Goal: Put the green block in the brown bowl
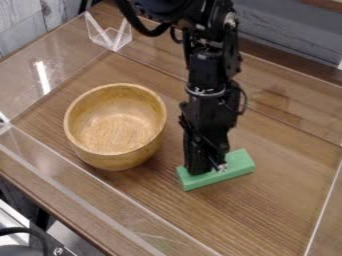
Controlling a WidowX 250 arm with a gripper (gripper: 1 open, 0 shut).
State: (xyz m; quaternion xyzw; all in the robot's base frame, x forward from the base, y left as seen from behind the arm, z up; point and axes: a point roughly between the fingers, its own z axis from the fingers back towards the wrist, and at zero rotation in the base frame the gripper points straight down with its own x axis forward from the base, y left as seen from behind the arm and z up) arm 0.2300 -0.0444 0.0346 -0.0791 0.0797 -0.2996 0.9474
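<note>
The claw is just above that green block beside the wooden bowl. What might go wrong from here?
The gripper is over the green block nearer its bowl-side end, so it may tilt or slip once lifted. The brown bowl sits close beside with a thick, tall wall; a low carry could knock the block against it.
</note>
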